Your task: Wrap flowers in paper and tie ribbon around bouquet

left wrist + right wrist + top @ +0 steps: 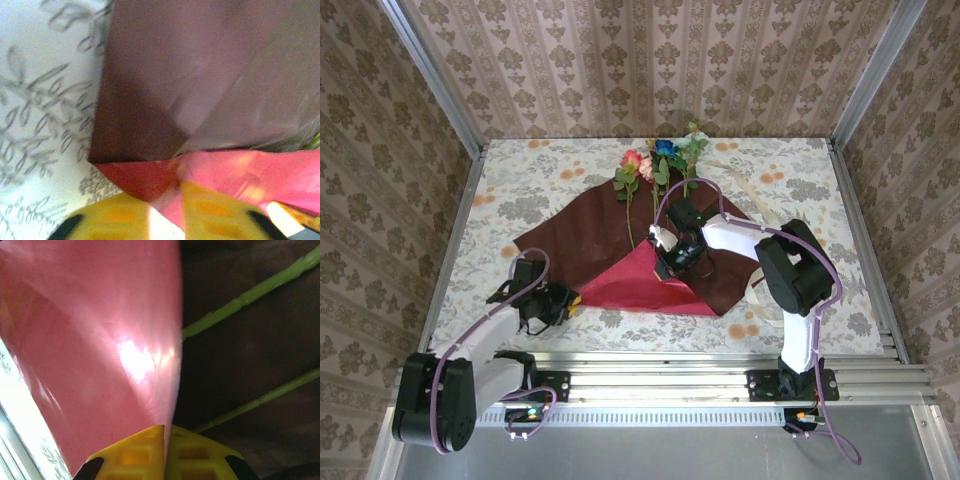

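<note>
The paper (590,235) lies spread on the table, maroon face up, with a crimson flap (635,283) folded over at its near side. The flowers (655,165) lie with their heads beyond the sheet's far edge and their green stems (240,302) across the maroon face. My right gripper (672,258) (165,432) is shut on the raised edge of the crimson flap (100,340). My left gripper (567,300) (164,200) sits at the sheet's near-left corner (145,180), jaws slightly apart with the red corner between them. A cream ribbon (748,190) shows partly behind the right arm.
A floral tablecloth (520,190) covers the table. Metal posts and patterned walls close in the left, right and back sides. An aluminium rail (660,375) runs along the near edge by the arm bases.
</note>
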